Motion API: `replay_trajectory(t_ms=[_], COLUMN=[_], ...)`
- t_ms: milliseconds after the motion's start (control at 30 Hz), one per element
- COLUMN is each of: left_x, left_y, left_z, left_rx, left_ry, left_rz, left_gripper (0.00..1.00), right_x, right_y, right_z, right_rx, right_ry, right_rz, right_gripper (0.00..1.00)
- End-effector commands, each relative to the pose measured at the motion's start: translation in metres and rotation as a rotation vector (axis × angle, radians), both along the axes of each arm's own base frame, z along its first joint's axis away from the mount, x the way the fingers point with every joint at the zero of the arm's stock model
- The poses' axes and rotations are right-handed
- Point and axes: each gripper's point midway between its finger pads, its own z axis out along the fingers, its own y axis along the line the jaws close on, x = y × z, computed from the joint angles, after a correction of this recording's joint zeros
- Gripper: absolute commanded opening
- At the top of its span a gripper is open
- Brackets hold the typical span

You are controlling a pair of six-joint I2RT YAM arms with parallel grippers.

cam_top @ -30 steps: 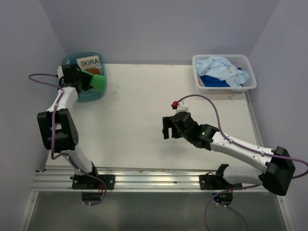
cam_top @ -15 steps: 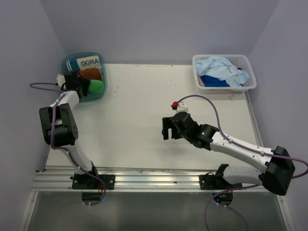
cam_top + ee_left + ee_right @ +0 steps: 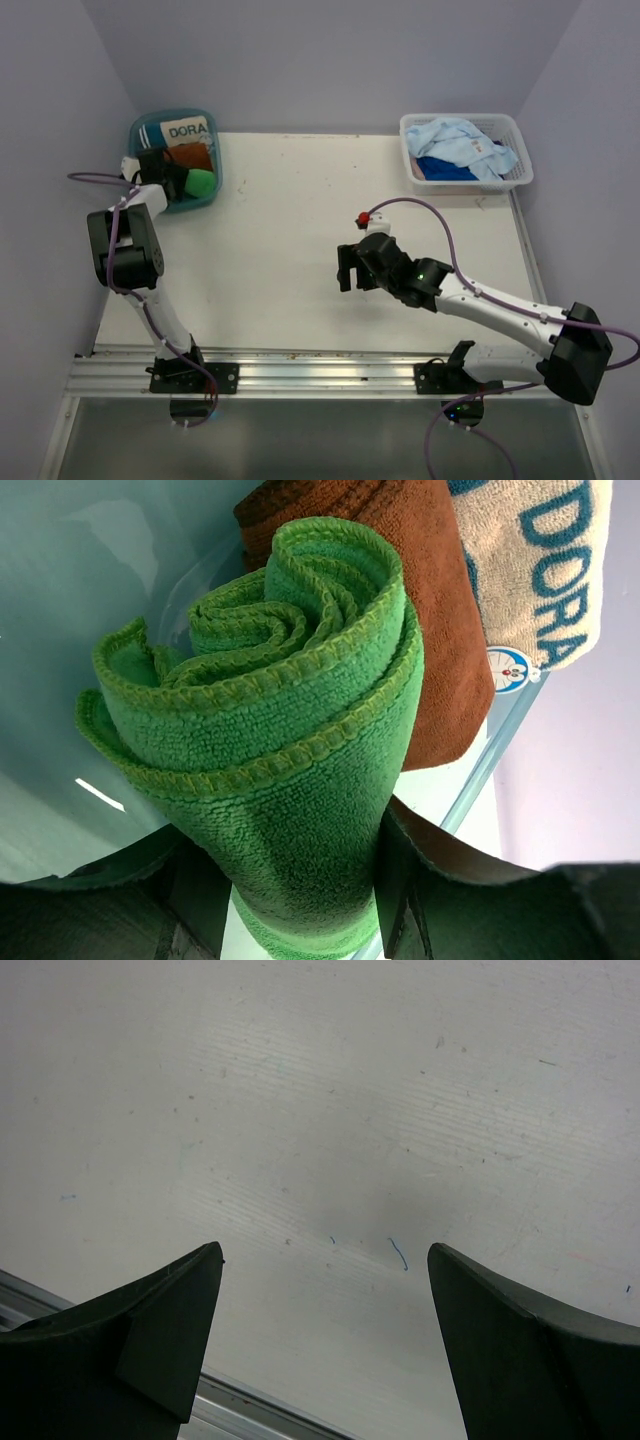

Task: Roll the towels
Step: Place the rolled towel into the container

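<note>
Your left gripper (image 3: 172, 180) sat at far-left teal bin (image 3: 135, 125), jaws flanking rolled green towel (image 3: 270, 730); clamped or loosened, cannot tell. Beside it lay rust-brown towel (image 3: 440, 630). Your right gripper (image 3: 346, 268) hung with jaws wide apart. Left to roll: light blue towel (image 3: 460, 140), dark blue towel (image 3: 445, 168), heaped in far-right basket (image 3: 515, 121).

Teal tub (image 3: 150, 117) with a DORA-printed cloth (image 3: 187, 130) at the white table's (image 3: 290, 220) far-left corner, white basket (image 3: 460, 118) at far right

At the table's (image 3: 280, 220) far left corner, a tub (image 3: 170, 113) holds a rolled towel (image 3: 201, 182), a second towel (image 3: 190, 155) behind it, and a cloth (image 3: 187, 130) furthest back. At the far right, a basket (image 3: 460, 118) holds heaped towels (image 3: 462, 142).
</note>
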Motion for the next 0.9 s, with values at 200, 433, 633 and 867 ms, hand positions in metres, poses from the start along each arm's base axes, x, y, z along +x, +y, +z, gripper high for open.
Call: replay_trajectory(t_ms=[200,433,633,867], left_x=[0.002,0.003,0.007,0.002], left_y=[0.003,-0.001,-0.004,-0.012], left_z=[0.007,0.018,0.039,0.055], left_rx=[-0.042,-0.066,-0.084,-0.134], left_ry=[0.016,0.042,0.055,0.1], left_rz=[0.002,-0.017,-0.028,-0.051], left_gripper=[0.79,0.82,0.82,0.82], right_x=[0.007,0.008,0.008,0.009], right_y=[0.007,0.009,0.009,0.01], right_z=[0.015,0.014,0.015,0.016], right_rx=[0.022,0.016,0.017,0.02], right_ry=[-0.012,-0.013,-0.018,-0.023], right_rz=[-0.015,-0.006,-0.005,0.0], right_gripper=[0.87,0.87,0.87,0.87])
